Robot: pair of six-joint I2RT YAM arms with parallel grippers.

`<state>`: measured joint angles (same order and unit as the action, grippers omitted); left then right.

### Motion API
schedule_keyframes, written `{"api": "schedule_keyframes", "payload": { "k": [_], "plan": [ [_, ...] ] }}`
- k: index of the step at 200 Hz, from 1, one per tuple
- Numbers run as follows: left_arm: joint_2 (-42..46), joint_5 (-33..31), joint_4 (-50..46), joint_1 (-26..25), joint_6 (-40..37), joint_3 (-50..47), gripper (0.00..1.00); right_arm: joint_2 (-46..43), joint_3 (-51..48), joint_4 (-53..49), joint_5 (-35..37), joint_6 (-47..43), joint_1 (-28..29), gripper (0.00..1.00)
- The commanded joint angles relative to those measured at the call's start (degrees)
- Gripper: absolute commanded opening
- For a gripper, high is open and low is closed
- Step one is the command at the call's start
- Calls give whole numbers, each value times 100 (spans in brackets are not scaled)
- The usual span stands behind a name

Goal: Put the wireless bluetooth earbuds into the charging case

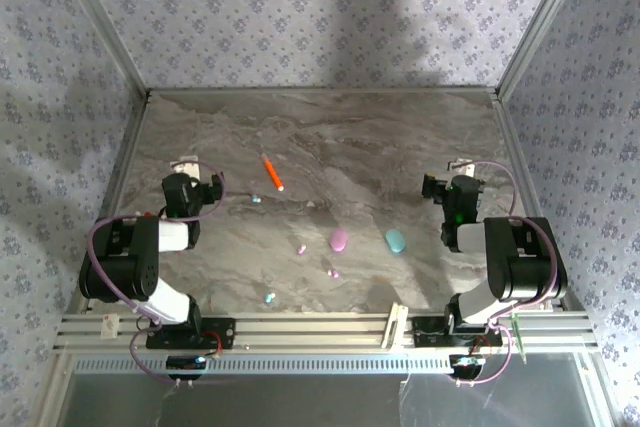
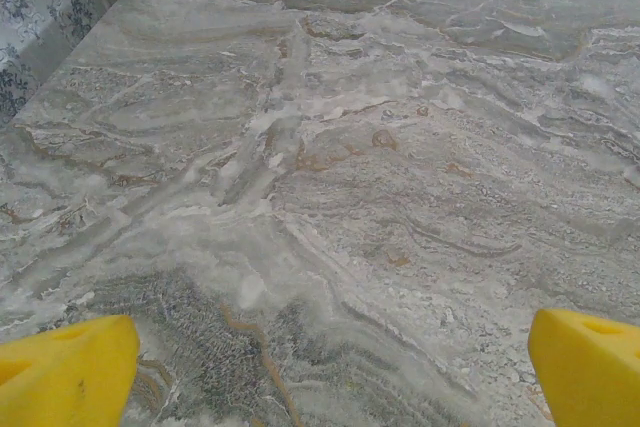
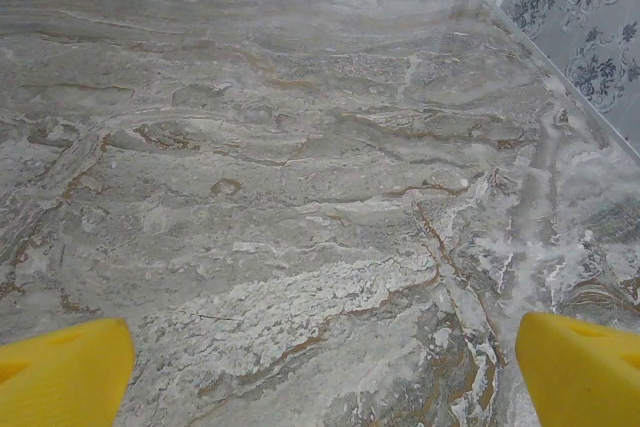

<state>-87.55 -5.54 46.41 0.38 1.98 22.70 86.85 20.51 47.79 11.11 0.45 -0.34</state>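
Four tiny glossy plastic earbuds, two pink, two pale cyan, lie loose on the grey marbled tabletop near the pink oval case and cyan oval case; none is inserted, so the whole task remains. Farther out, the left gripper and right gripper stand empty, jaws wide apart.

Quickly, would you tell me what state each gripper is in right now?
Left gripper: open, holding nothing.
Right gripper: open, holding nothing.

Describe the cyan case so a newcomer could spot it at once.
On the marble table, look at the near half, toward the right arm. Two oval cases lie side by side there. The cyan case is the one nearer that arm, pale blue where its neighbour, the pink case, is pink.
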Motion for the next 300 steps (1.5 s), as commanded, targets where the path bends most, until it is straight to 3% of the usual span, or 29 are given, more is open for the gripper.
{"api": "schedule_keyframes", "payload": {
  "k": [1, 230, 243, 263, 280, 300],
  "plan": [
    [-27, 96, 52, 24, -3, 86, 100, 16, 118, -24, 14, -45, 18, 100],
    [-30, 63, 80, 24, -5, 84, 100, 11, 115, -24, 14, -45, 8, 100],
    [221, -55, -400, -12, 11, 225, 100, -26, 92, 34, 12, -52, 17, 100],
    [721, -481, -1221, -179, -8, 445, 100, -485, 381, -841, -42, -93, 33, 100],
    [1054, -698, -1474, -400, -176, 486, 100, -859, 713, -1872, 11, 56, 29, 100],
    [1514, -940, -1764, -667, -171, 566, 100, -1307, 805, -2362, -121, -1, 93, 100]
  ]
}}
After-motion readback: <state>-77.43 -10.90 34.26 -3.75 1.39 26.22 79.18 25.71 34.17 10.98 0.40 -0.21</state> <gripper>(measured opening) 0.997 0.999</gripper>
